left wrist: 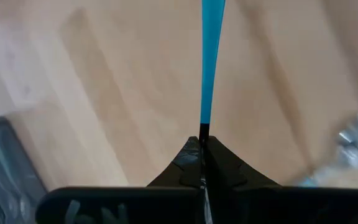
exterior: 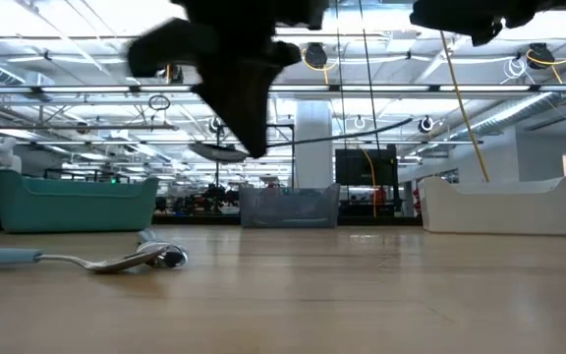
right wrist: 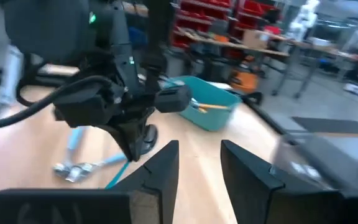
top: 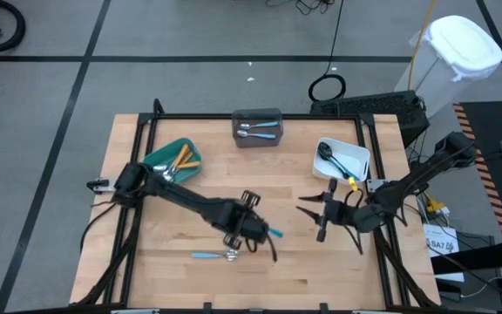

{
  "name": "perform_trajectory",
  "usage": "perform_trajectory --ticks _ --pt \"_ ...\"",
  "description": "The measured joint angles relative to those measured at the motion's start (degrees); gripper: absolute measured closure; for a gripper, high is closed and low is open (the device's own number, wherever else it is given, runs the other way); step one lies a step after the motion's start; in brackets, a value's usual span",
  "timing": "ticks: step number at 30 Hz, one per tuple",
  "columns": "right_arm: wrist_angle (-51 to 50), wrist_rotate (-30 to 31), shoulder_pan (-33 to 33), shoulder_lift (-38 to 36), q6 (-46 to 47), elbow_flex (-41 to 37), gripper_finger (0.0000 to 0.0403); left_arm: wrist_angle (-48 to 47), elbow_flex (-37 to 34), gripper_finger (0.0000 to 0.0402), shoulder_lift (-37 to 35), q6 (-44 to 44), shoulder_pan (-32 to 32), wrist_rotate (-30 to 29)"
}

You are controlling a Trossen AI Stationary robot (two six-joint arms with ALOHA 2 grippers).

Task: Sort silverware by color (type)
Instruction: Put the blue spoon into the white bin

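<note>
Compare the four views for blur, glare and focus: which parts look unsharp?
Low view: the near left gripper is a blurred dark shape against bright ceiling lights. Left wrist view: the blue-handled utensil is sharp, the tabletop smeared. Right wrist view: background streaked. High view: evenly lit.

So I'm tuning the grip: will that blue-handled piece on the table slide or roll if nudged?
The blue-handled piece lies flat on bare wood, so it would probably slide or spin, not roll. Its metal head looks glossy, so likely slippery. It looks thin and low, so probably awkward to pinch.
</note>
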Motion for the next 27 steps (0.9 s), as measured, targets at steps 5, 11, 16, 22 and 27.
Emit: perform_trajectory --ticks 5,11,16,22,27 --pt "-17.5 4.2 -1.8 -0.8 5.5 7.0 0.0289 4.0 0.0 0.0398 0.0 -2.4 4.0 -0.1" --pt "-35.4 -0.5 -4.5 -0.4 14.3 12.7 0.0289 2.5 0.0 0.0398 0.0 -8.4 5.9 -0.1" --pt "-37.1 -12.2 -5.1 0.8 13.1 12.9 0.0289 2.4 0.0 0.0398 0.0 -11.8 5.5 -0.3" --pt "-36.7 -14.7 -2.8 7.5 13.7 12.7 0.0276 2.6 0.0 0.0398 0.0 -16.9 4.4 -1.8" --pt "-34.6 -10.4 -2.7 12.1 12.0 12.7 0.0237 2.8 0.0 0.0398 0.0 -19.5 3.5 -2.4"
